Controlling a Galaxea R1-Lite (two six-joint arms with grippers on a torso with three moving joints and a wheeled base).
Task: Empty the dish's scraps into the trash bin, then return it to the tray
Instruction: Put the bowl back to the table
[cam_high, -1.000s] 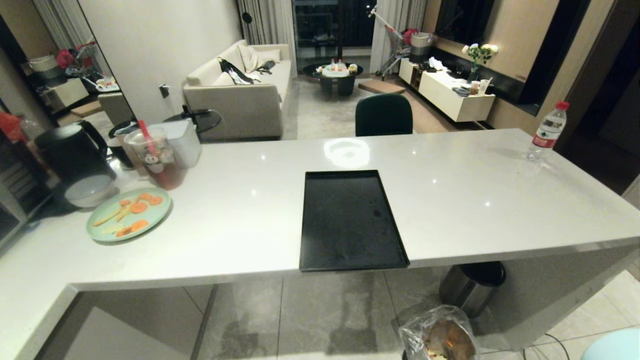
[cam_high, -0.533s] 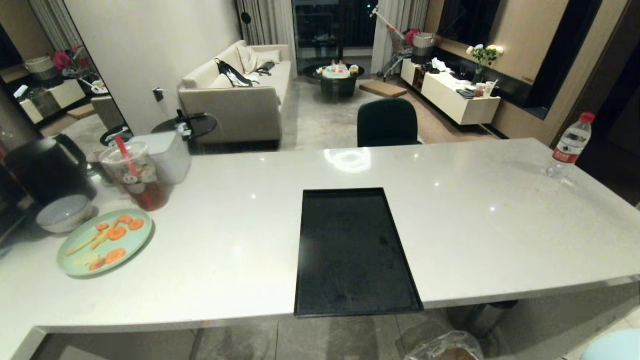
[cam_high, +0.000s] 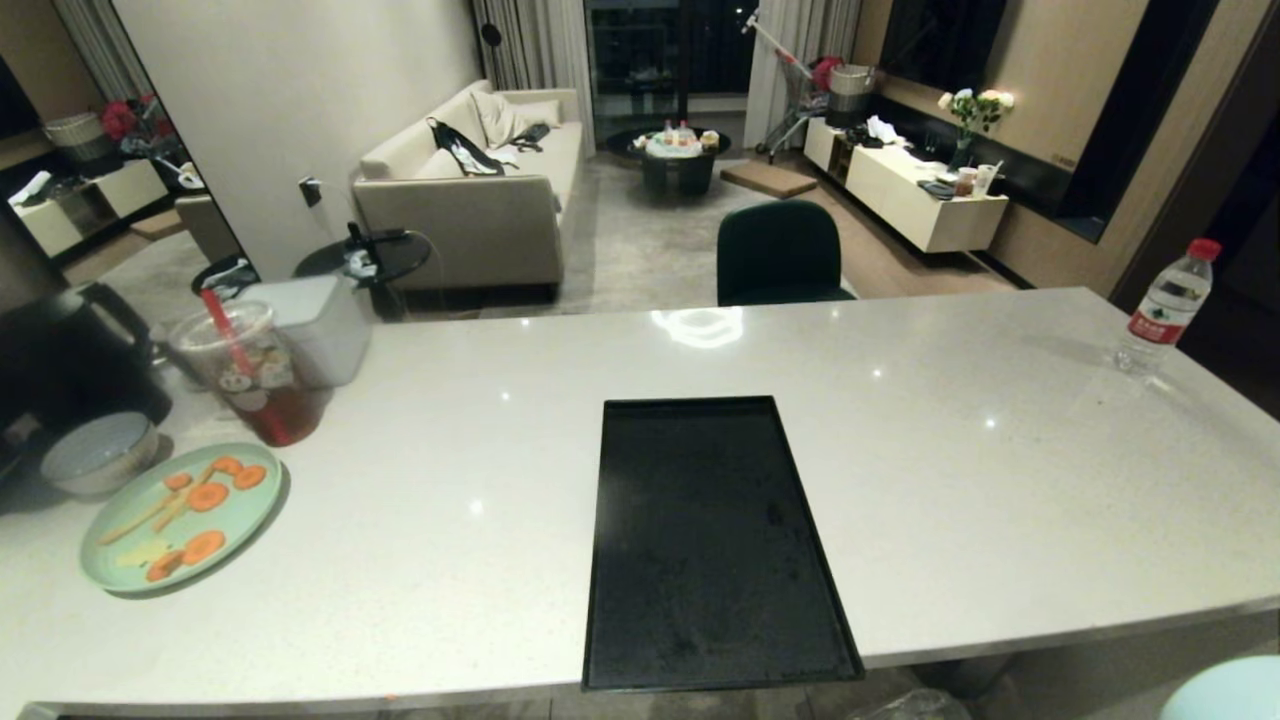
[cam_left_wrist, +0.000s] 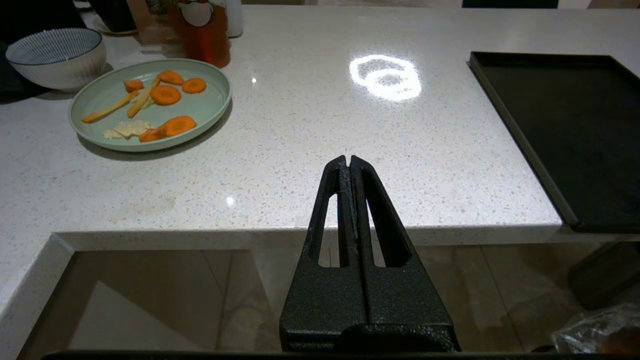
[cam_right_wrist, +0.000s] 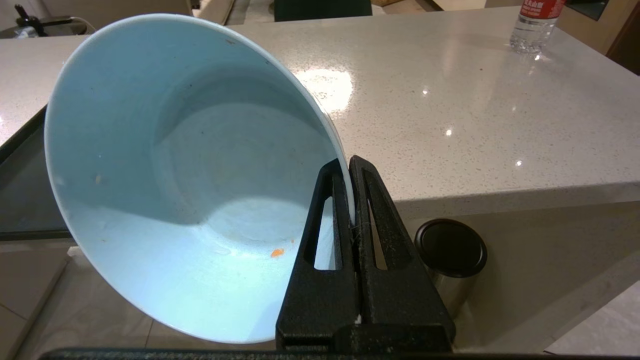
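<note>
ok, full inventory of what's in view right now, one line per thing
tray: 1, black, counter centre, nothing on it
dish: 1, pale blue, gripped by its rim, tipped, one orange crumb inside
plate: 1, mint green, counter far left, carrot slices and pale pieces on it
striped bowl: 1, white, behind plate
drink cup: 1, clear, red straw, behind plate
water bottle: 1, clear, red cap, counter far right
lidded bin: 1, steel, black lid, floor under counter
left gripper: jaws shut, holding nothing, at counter edge
right gripper: jaws shut on dish rim
</note>
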